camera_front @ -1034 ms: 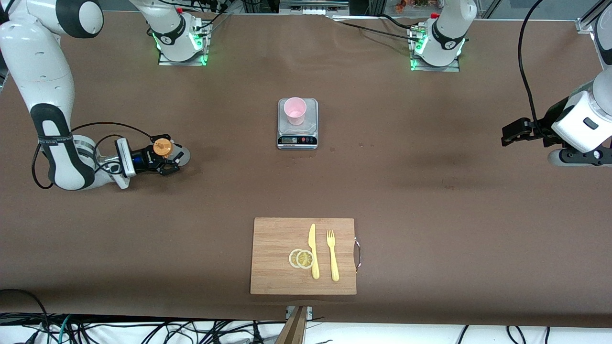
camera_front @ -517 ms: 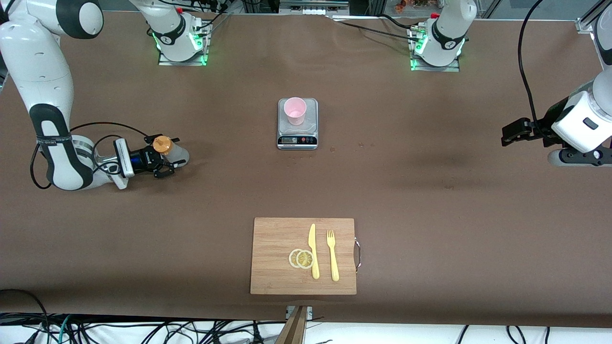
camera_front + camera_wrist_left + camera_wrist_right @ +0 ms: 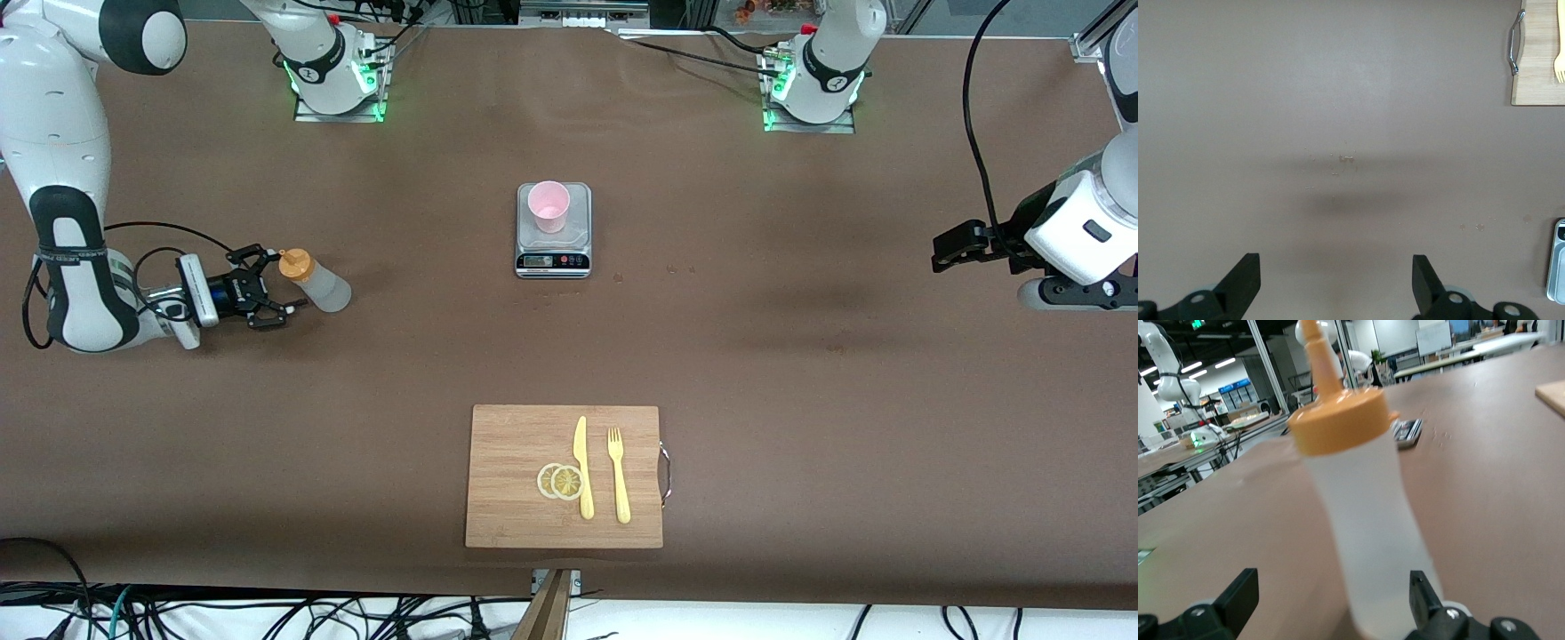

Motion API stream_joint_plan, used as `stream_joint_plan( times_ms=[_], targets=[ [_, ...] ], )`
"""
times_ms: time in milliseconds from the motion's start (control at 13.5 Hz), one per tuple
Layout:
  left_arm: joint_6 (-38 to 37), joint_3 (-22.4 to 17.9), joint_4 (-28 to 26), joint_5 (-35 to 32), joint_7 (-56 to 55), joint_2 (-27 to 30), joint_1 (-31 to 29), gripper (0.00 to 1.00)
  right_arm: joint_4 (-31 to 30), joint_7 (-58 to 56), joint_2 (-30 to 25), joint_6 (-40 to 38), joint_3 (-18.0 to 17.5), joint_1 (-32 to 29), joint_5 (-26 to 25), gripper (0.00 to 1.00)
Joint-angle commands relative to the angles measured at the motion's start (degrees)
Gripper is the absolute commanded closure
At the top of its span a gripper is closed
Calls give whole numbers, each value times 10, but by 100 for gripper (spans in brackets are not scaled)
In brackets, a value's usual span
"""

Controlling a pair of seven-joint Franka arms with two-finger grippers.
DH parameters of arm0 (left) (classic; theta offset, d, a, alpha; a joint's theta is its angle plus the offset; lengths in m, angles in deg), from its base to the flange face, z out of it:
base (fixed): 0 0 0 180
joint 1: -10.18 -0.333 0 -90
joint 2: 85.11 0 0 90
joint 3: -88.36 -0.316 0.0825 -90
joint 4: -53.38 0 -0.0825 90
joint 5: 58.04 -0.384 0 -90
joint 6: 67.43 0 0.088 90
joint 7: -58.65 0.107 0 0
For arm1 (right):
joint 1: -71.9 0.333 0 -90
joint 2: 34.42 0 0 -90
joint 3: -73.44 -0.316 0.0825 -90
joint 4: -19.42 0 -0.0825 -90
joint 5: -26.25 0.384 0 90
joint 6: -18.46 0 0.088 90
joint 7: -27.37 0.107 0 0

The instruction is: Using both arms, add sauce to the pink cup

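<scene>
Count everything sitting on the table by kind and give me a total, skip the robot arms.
Sauce bottle: 1
Pink cup: 1
Scale: 1
Cutting board: 1
Knife: 1
Fork: 1
Lemon slices: 2
Total: 8

The sauce (image 3: 316, 282) stands on the table (image 3: 800, 373) toward my right arm's end, just beside my right gripper (image 3: 267, 290) — fingers spread, apart from it. The pink cup (image 3: 548, 206) sits on the scale (image 3: 553, 231) at mid-table, near the bases. Nearer the front camera than the scale lies the cutting board (image 3: 516, 480); on it the lemon slices (image 3: 561, 481), knife (image 3: 582, 467) and fork (image 3: 617, 474) lie side by side. My left gripper (image 3: 949, 247) hangs spread over bare table at my left arm's end — waiting.
</scene>
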Motion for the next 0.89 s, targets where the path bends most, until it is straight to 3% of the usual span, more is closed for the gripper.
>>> stream_joint_plan(
  times_ms=[0, 369, 664, 812],
  targets=[
    [-11, -3, 16, 10, 12, -8, 2, 0, 5, 48, -55, 6, 19, 11, -58, 0],
    [-11, -2, 16, 10, 11, -8, 3, 0, -14, 289, -217, 119, 17, 76, -180, 0],
    [-9, -2, 16, 10, 11, -9, 3, 0, -26, 518, -321, 156, 10, 126, -290, 0],
    [-7, -2, 16, 10, 11, -9, 4, 0, -31, 637, -356, 158, -26, 131, -340, 0]
  ],
)
